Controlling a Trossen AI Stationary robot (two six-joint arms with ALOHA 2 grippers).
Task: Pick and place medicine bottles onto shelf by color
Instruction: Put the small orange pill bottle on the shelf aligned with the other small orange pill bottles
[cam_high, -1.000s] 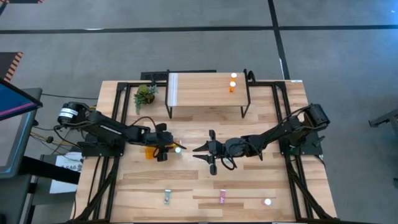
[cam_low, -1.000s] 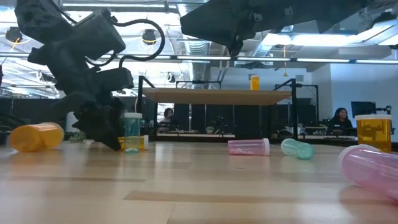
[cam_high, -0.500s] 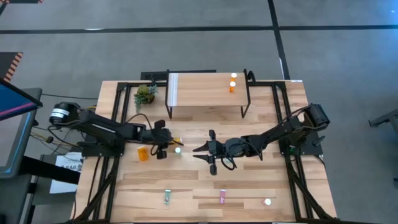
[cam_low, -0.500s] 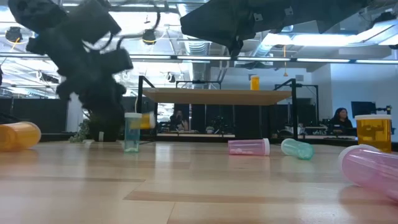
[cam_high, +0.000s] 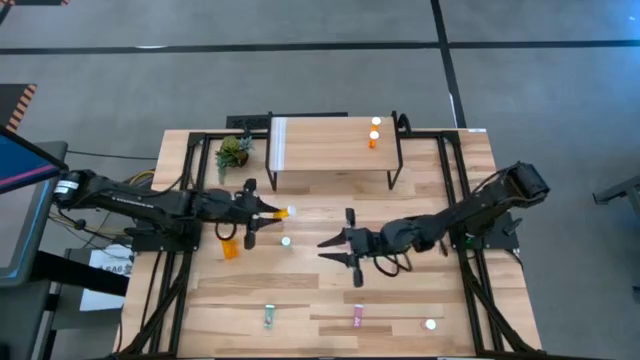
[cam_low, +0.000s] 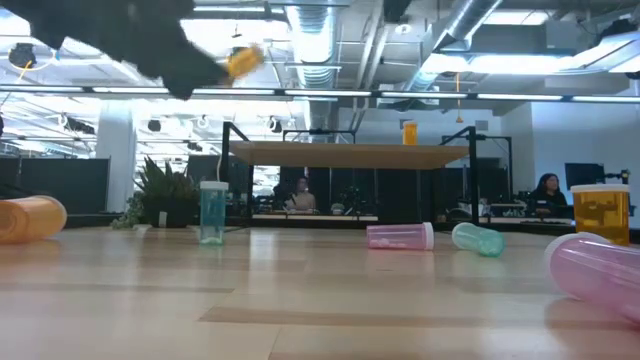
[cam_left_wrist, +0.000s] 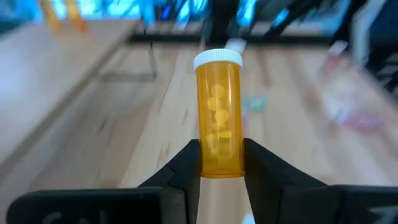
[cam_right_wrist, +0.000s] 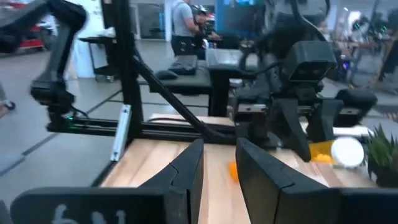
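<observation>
A small orange medicine bottle (cam_left_wrist: 219, 112) with a white cap is held by my left gripper (cam_high: 264, 211), high above the table's left middle; in the low view the bottle (cam_low: 243, 62) shows near the top. The shelf (cam_high: 330, 145) stands at the far edge on thin black legs, with two orange bottles (cam_high: 374, 131) upright at its right end. My right gripper (cam_high: 337, 250) hovers open over the table's middle with nothing between its fingers. A teal bottle (cam_high: 286, 241) stands upright on the table between the two grippers. My left gripper pinches the bottom end of the orange body (cam_left_wrist: 219, 167) between its two fingers (cam_left_wrist: 189, 163). The fingers come nearly level from the table's left. The bottle sticks out past the fingertips in line with them, its cap (cam_left_wrist: 217, 58) pointing away toward the right, lifted clear of the table.
A larger orange bottle (cam_high: 230, 247) lies on its side under the left arm. Near the front edge lie a teal bottle (cam_high: 269, 318) and a pink one (cam_high: 357, 317), with a white-capped bottle (cam_high: 431, 323) upright to the right. A small green plant (cam_high: 233, 152) stands left of the shelf.
My left gripper has lifted the small orange bottle from beside the teal bottle, risen high and tipped from pointing down to nearly level. The large orange bottle has shifted a little toward the left edge. My right gripper has risen out of the low view.
</observation>
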